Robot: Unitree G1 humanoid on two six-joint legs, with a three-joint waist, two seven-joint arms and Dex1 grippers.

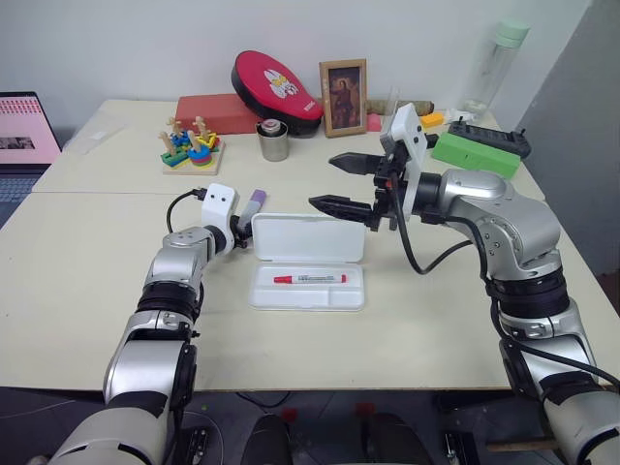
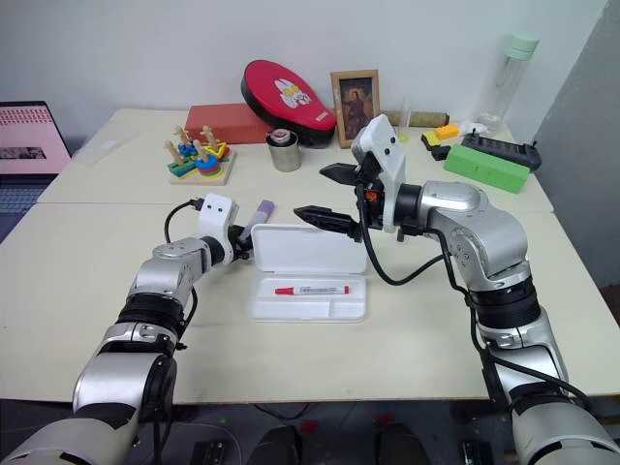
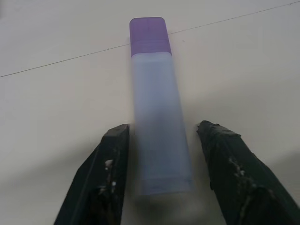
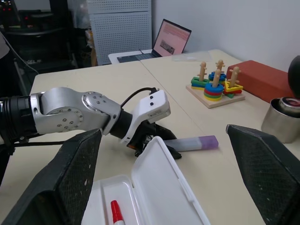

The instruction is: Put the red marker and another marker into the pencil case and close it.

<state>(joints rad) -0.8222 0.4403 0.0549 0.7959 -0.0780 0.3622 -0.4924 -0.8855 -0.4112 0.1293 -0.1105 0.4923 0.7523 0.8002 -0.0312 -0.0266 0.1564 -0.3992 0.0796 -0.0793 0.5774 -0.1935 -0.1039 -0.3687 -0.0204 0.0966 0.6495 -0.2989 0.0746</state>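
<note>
From the head, the beige desk (image 1: 87, 291) carries a wooden ring-stacking toy (image 1: 191, 145), a steel cup (image 1: 273, 141), a red oval case (image 1: 274, 89) and a framed picture (image 1: 344, 96) at the back. The flat white plastic pencil case (image 1: 308, 263) lies open (lid upright), the slim red-capped marker (image 1: 310, 279) in its tray.

Left wrist view: the left tool (image 3: 161, 136) straddles the chunky lavender marker (image 3: 157, 103); whether it pinches, I cannot tell.

Right wrist view: the right tool (image 4: 164, 136) hangs spread wide above the case.

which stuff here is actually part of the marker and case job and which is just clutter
Part of the job:
red marker, lying in the case
lavender marker, between the left gripper fingers
white pencil case, lid open

Just lying about:
red oval case
stacking toy
metal cup
framed picture
green box
bottle
laptop
</note>
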